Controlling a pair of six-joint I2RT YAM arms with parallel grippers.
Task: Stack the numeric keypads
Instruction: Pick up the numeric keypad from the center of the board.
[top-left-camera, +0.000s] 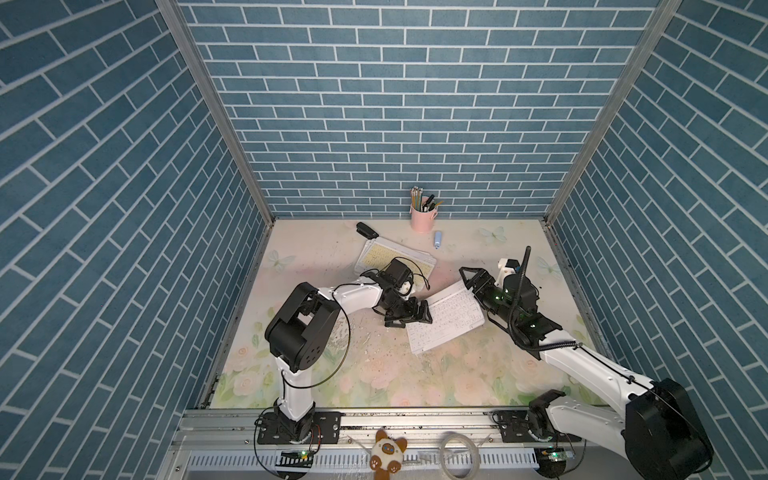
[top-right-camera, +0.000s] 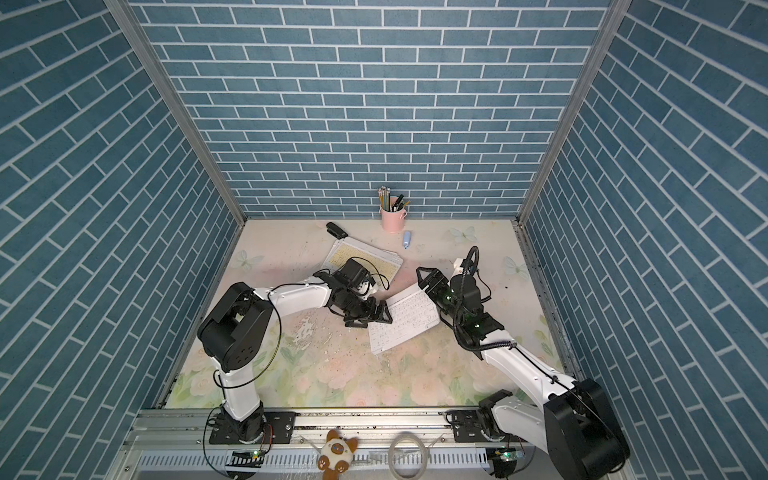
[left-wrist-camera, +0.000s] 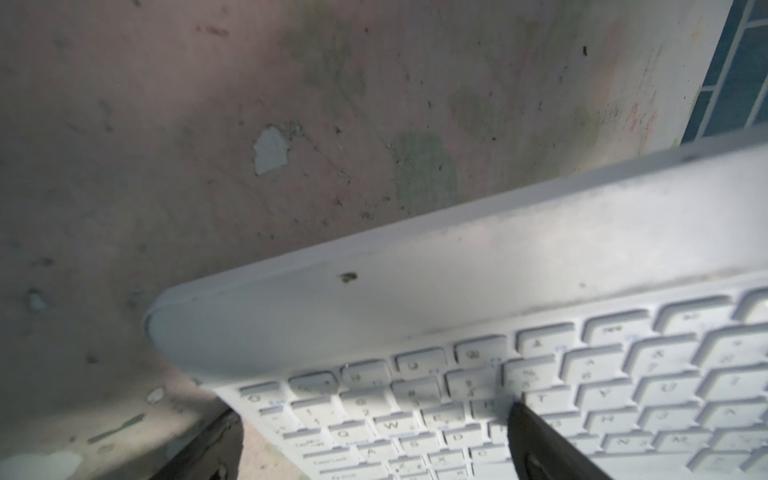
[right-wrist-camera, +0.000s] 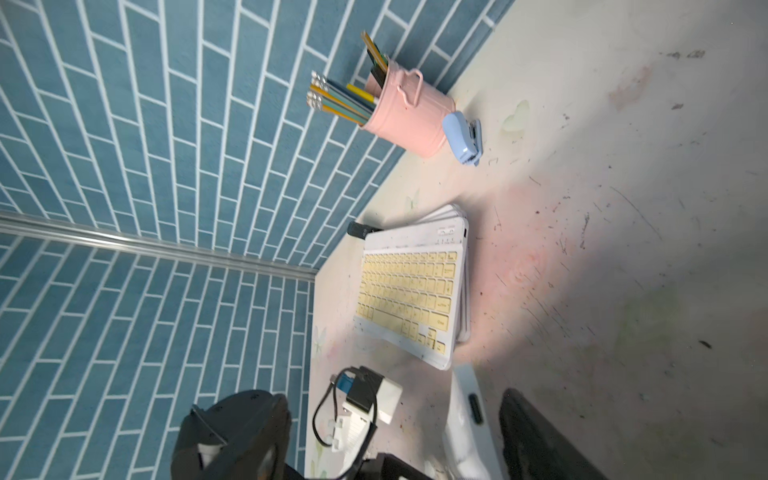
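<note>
Table (top-left-camera: 332, 374) seen from above, with two wrist close-ups. The white keypad (top-left-camera: 446, 324) (top-right-camera: 405, 322) lies keys-up and askew at mid-table, between the two arms. The left gripper (top-left-camera: 411, 318) (top-right-camera: 372, 316) meets its left end. The left wrist view shows that gripper's jaws spread. One corner of the keypad (left-wrist-camera: 457, 299) passes between them, with one finger (left-wrist-camera: 540, 440) over the key face and the other (left-wrist-camera: 208, 449) partly hidden behind the keypad's short edge. The right gripper (top-left-camera: 476, 291) (top-right-camera: 432, 291) sits over the opposite short end. In the right wrist view its jaws also stand apart. The keypad (right-wrist-camera: 463, 415) shows edge-on between them, just beside one finger (right-wrist-camera: 540, 440) and well apart from the other (right-wrist-camera: 232, 432). The keypad does not rest flat on the table; its right end is raised. The stack (top-left-camera: 390, 255) (right-wrist-camera: 407, 291) of keypads, with a yellow-keyed one on top and the lower edges slightly fanned, lies nearer the back wall. It is behind the left gripper and partly hidden by that arm's wrist. A black stapler (top-left-camera: 365, 230) lies just beside the stack's rear corner. A pink pencil cup (top-left-camera: 422, 218) stands at the back wall, with a blue item (top-left-camera: 437, 240) near it.
</note>
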